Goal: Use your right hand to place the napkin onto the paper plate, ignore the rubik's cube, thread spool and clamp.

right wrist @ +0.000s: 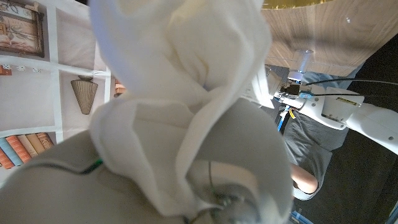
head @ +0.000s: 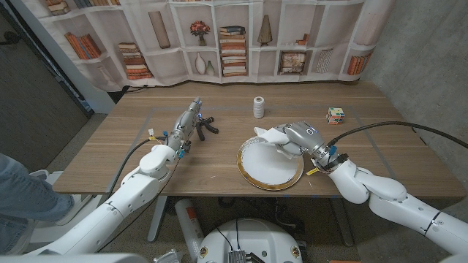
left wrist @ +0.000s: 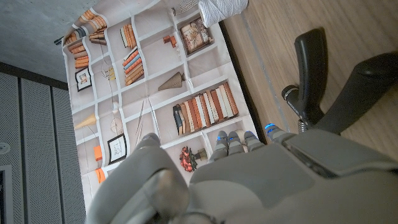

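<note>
My right hand (head: 298,137) has its fingers (right wrist: 230,186) closed around the napkin (head: 269,135), a crumpled white bunch that I hold over the paper plate (head: 267,175), at about one o'clock on its gold rim. In the right wrist view the napkin (right wrist: 180,81) drapes loosely over my fingers and billows well past them. That is the risk I see: the bulk hangs toward the plate's far edge, so if I let go here part of it could fall across the rim onto the table (head: 365,109) instead of settling inside. A fold could also catch on my fingers and drag back out as I lift away.

At nine o'clock from the plate my left hand (head: 187,124) stands just beside the clamp (head: 205,126); those fingers are open. The thread spool (head: 258,107) sits at twelve o'clock and the rubik's cube (head: 336,115) at two o'clock, both well apart from my path.
</note>
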Tool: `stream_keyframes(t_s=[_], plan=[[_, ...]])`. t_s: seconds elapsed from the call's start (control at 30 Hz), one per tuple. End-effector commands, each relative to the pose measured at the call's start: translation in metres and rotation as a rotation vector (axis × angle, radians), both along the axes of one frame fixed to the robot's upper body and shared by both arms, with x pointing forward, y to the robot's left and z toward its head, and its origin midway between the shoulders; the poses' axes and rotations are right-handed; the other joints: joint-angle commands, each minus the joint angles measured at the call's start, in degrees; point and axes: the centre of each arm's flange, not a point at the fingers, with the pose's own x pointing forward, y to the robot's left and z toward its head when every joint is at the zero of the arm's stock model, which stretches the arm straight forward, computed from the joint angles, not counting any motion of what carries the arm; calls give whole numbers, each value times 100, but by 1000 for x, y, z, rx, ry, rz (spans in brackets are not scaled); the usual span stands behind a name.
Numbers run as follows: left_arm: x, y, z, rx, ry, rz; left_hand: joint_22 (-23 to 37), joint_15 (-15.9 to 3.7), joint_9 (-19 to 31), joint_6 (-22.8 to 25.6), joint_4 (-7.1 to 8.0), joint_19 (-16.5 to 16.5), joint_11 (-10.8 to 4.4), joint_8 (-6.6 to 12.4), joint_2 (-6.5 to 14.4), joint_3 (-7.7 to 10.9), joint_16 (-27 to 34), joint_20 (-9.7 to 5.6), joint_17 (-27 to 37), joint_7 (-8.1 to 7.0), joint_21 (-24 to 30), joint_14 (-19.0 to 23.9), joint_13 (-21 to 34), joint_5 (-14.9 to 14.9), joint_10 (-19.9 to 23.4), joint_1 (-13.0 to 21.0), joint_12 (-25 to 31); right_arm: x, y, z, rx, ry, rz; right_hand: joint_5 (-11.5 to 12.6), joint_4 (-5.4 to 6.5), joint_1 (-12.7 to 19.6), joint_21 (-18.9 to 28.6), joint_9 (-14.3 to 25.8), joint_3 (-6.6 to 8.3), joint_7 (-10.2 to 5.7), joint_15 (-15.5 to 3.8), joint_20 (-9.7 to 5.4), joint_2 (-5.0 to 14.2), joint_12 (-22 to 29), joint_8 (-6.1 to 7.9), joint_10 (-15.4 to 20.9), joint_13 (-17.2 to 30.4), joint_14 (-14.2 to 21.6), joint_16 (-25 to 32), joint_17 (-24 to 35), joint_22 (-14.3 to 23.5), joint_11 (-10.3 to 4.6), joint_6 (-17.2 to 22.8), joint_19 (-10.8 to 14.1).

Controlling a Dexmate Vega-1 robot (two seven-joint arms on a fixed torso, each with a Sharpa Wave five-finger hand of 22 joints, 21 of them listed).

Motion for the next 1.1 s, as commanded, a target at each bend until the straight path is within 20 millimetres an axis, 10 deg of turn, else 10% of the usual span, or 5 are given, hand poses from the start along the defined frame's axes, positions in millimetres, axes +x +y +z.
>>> stream_keyframes(t_s=[0.03,1.1], plan=[[-1,-3,3,10,-2,-1,15,22,15,23,-8,-123,-15,-18,55,-23,10,-8,21,38,-5,-18,16,-8,6,-11,-3,5,4,-8,-12,9,-2,30,8,-16,51,24,-6,-2,-610,-537,31,11,30,50,28,57,-1,17,8,20,55,-12],[-8,-4,3,12,-5,7,15,21,15,27,-9,-128,-15,-18,70,-52,8,-5,21,35,-5,-24,16,-9,0,3,-6,12,14,-24,-58,-1,-18,34,4,-58,93,28,2,-2,-616,-536,38,9,27,68,31,59,-6,17,4,12,73,-34]])
